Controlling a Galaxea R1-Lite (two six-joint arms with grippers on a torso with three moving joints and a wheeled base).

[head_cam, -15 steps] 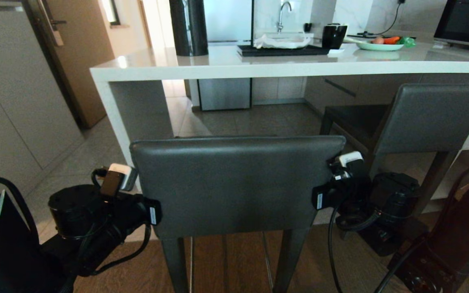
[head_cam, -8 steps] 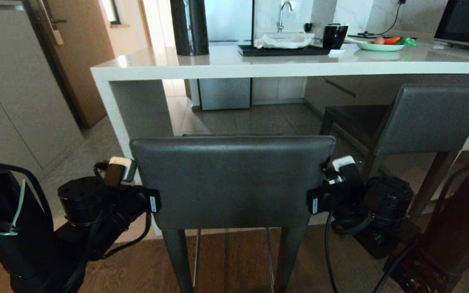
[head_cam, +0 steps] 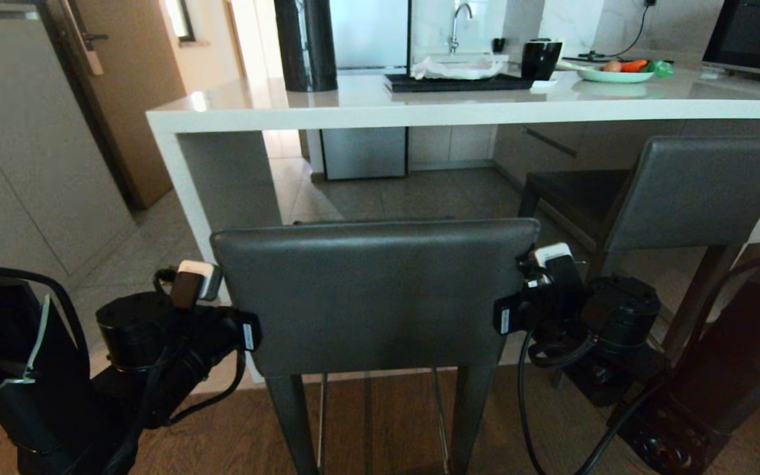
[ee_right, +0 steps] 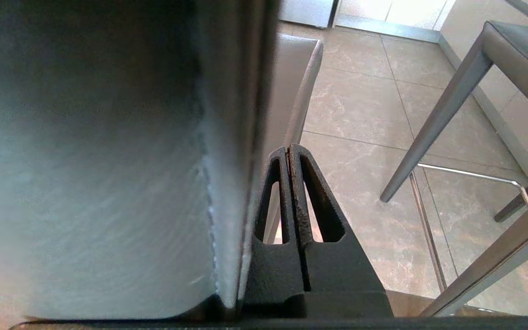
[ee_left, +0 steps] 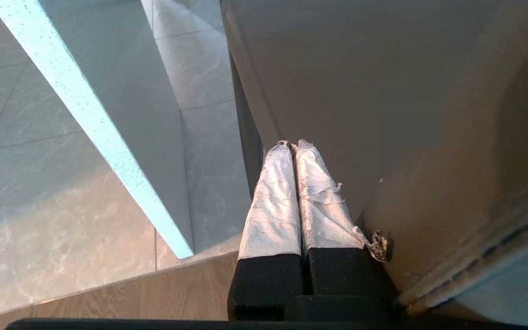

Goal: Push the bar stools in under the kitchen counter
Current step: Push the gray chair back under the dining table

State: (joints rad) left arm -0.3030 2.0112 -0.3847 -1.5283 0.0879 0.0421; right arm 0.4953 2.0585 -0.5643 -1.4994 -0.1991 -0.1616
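Observation:
The near bar stool stands in front of me, its grey backrest facing me, just short of the kitchen counter. My left gripper lies against the backrest's left edge and my right gripper against its right edge. In the left wrist view the tape-wrapped gripper is shut and empty beside the backrest. In the right wrist view the black gripper is shut beside the backrest. The second bar stool stands at the right, its seat under the counter.
The counter's slab leg stands just left of the near stool. A black tray, a black mug and a plate of vegetables sit on top. Grey cabinets line the left. The second stool's metal footrest is well below my right gripper, off to the right.
The near stool's backrest has moved slightly away from me toward the counter, its right edge shifting left. Both grippers moved with it, staying shut at its sides.

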